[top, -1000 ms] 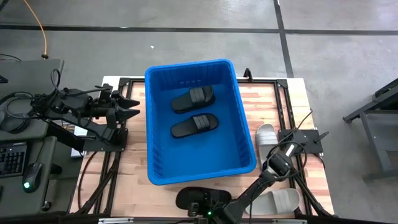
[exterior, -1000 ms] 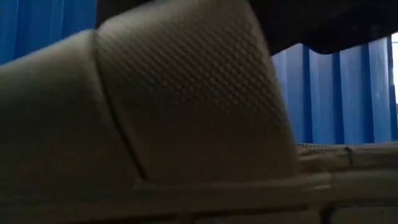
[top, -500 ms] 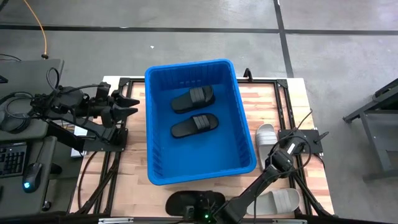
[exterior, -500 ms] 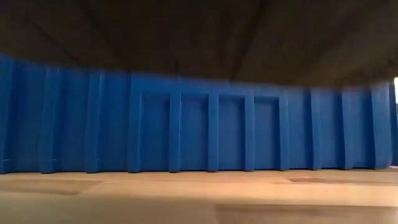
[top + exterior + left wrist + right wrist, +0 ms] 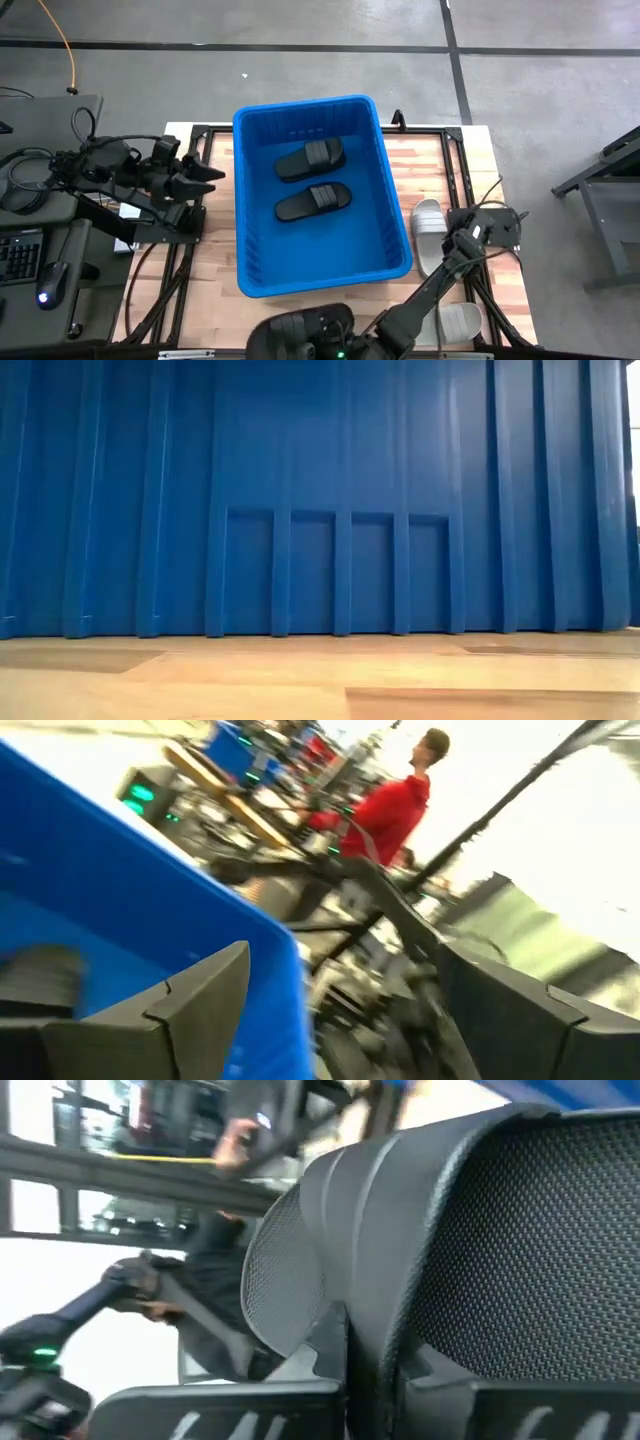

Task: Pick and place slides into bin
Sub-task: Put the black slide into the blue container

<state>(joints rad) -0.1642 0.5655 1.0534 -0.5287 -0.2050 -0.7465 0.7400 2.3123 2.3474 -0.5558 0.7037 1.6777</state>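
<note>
The blue bin (image 5: 250, 200) stands mid-table, its ribbed wall (image 5: 320, 500) filling the low view. Two black slides (image 5: 310, 158) (image 5: 313, 200) lie on its floor. My right gripper (image 5: 455, 245) is raised in front of the bin's near wall, shut on a black slide (image 5: 428, 235). A light grey slide (image 5: 458, 320) lies on the table near the front right corner, partly under my right arm. My left gripper (image 5: 212, 172) hangs open just left of the bin's rim (image 5: 200, 890), with nothing between its fingers. My right gripper pinches the black slide between its two fingers at the edge of its wide textured strap (image 5: 345, 1330). The slide is lifted clear of the table and hangs turned on its side in front of the bin's near wall.
A desk with a keyboard (image 5: 20, 255) and cables stands left of the table. My right arm's base (image 5: 300, 335) sits on the table's right side. A person in a red top (image 5: 385, 810) stands in the room beyond. Bare wood (image 5: 320, 680) lies in front of the bin.
My right gripper has risen steeply from the table and rolled, taking the black slide with it. The slide, which filled the low view a second ago, has been lifted out of that view and now hangs clear beside the bin.
</note>
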